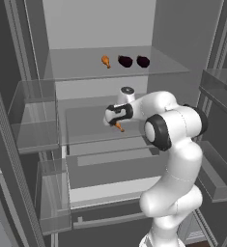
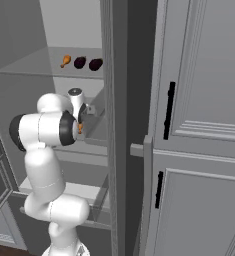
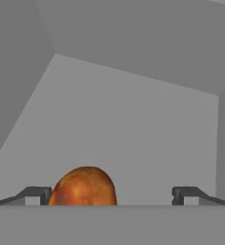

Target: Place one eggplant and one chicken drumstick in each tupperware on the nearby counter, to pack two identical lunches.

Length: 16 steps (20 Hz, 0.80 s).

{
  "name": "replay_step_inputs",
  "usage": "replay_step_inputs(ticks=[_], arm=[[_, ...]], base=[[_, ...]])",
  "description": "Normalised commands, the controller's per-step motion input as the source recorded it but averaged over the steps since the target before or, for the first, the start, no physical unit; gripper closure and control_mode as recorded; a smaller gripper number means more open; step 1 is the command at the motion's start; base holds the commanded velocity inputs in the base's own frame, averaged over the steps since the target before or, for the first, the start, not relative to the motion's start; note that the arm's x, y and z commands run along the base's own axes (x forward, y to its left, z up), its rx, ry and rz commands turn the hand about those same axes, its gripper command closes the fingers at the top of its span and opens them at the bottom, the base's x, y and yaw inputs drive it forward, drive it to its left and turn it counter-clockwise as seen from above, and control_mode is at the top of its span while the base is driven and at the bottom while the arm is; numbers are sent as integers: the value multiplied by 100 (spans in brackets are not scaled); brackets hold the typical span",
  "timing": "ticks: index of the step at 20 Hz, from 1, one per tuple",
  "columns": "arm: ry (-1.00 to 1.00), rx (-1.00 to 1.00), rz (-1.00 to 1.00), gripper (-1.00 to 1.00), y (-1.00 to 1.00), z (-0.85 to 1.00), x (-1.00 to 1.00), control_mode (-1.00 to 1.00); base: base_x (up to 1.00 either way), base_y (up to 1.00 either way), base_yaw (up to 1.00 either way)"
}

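Inside an open fridge, my gripper (image 3: 111, 195) reaches over the middle glass shelf (image 1: 86, 125). Its jaws stand open around a chicken drumstick (image 3: 83, 186), which lies closer to the left fingertip (image 3: 37, 194) than to the right one. This drumstick (image 1: 119, 127) shows orange just under the hand in the left base view. On the upper shelf (image 1: 76, 65) lie a second drumstick (image 1: 106, 61) and two dark eggplants (image 1: 125, 61) (image 1: 143, 61). The tupperware and the counter are out of view.
Clear door bins (image 1: 35, 113) hang at the left and more bins (image 1: 221, 91) at the right. A drawer (image 1: 110, 169) sits below the middle shelf. A dark post (image 2: 120, 125) and grey cabinet doors with black handles (image 2: 170, 110) close off the right side.
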Motion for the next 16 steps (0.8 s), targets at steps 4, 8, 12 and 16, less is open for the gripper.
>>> replay_step_inputs(ticks=[4, 8, 12, 16], arm=[[0, 0, -14, -100, 11, -7, 0, -100], [0, 0, -15, -100, 1, -18, -16, -100], [0, 0, -4, -100, 0, -14, -39, -100], [-5, 0, 0, -100, 11, -7, -27, -100]], base=[[0, 0, 0], [0, 0, 0], [0, 0, 0], [0, 0, 0]])
